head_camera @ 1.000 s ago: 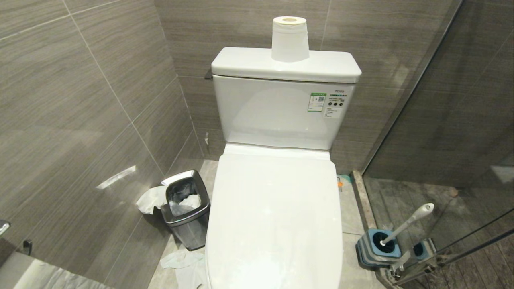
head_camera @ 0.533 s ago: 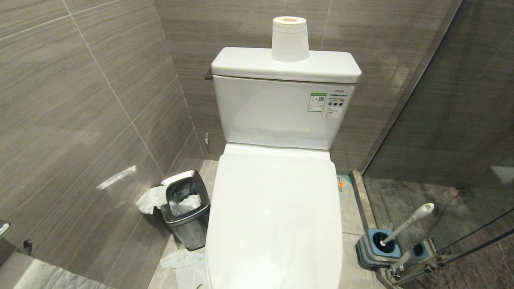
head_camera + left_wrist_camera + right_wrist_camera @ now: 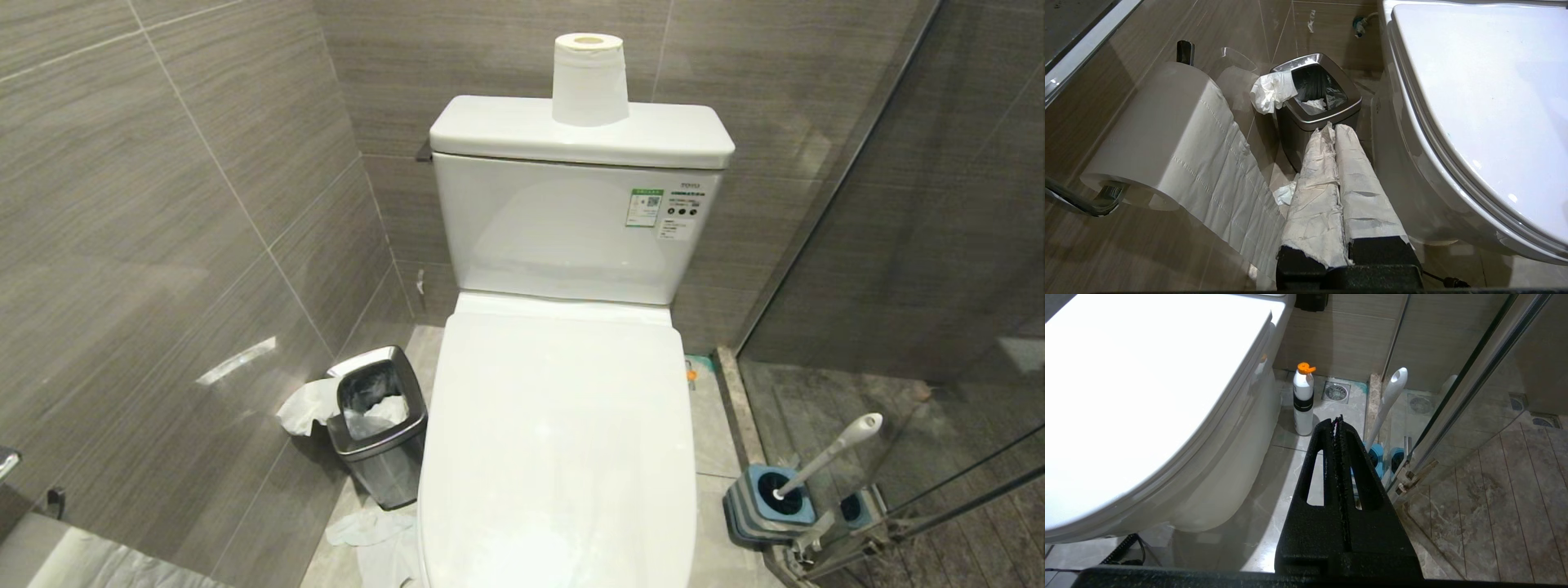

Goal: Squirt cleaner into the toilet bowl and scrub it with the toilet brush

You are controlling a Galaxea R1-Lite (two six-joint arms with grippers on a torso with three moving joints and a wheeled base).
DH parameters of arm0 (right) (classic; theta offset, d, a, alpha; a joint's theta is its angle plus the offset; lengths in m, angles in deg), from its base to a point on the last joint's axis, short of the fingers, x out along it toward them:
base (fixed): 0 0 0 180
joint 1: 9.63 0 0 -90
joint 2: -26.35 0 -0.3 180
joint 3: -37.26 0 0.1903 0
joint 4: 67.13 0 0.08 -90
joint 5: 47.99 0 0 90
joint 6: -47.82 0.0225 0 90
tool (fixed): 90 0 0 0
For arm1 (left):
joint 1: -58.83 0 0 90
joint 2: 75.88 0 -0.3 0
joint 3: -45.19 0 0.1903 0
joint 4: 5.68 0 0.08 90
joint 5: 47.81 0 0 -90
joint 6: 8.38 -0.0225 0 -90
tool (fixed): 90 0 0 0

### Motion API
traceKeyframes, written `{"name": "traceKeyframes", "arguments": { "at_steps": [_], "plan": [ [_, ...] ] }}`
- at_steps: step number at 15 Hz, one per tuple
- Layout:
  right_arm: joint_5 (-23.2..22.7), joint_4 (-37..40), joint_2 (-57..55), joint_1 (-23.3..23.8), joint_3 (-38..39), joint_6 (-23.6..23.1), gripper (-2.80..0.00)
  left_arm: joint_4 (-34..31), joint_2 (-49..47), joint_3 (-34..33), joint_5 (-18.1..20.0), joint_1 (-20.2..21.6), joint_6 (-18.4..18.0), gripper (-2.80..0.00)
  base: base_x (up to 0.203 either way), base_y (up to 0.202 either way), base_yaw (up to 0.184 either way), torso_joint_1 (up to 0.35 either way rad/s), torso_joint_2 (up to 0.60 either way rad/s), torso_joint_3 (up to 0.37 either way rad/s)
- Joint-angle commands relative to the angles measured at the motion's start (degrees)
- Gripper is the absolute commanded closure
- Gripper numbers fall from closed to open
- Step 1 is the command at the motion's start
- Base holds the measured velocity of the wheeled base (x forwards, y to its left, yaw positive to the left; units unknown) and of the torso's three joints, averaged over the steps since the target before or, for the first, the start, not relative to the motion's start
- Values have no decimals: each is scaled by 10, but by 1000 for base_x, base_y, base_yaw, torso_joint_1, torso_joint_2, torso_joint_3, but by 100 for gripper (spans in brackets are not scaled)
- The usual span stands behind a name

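My left tool is pressed together, paper-wrapped, holding nothing. My right tool is pressed together too, empty, in front of the toilet brush.

grey wood-grain wall tiles on left and back, glossy, light streak reflected low on left wall. floor pale stone tile, square drain near back wall. glass shower partition on right, metal hinge bracket at its foot, darker plank-look floor behind it. wall-mounted paper roll on chrome holder, left wall, tail hanging down. steel-rimmed waste bin in left corner, tissue scraps on floor beside it.
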Motion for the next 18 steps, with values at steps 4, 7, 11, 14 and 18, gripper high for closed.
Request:
{"name": "traceKeyframes", "arguments": {
  "at_steps": [4,7,11,14,18],
  "plan": [
    [0,0,0,0,0,0,0,0,-1,-1,0,1,0,0,0,0,0,0,0,0],
    [0,0,0,0,0,0,0,0,-1,-1,0,0,0,0,0,0,0,0,0,0],
    [0,0,0,0,0,0,0,0,-1,-1,0,0,0,0,0,0,0,0,0,0],
    [0,0,0,0,0,0,0,0,-1,-1,0,0,0,0,0,0,0,0,0,0],
    [0,0,0,0,0,0,0,0,-1,-1,0,0,0,0,0,0,0,0,0,0]
  ]
}}
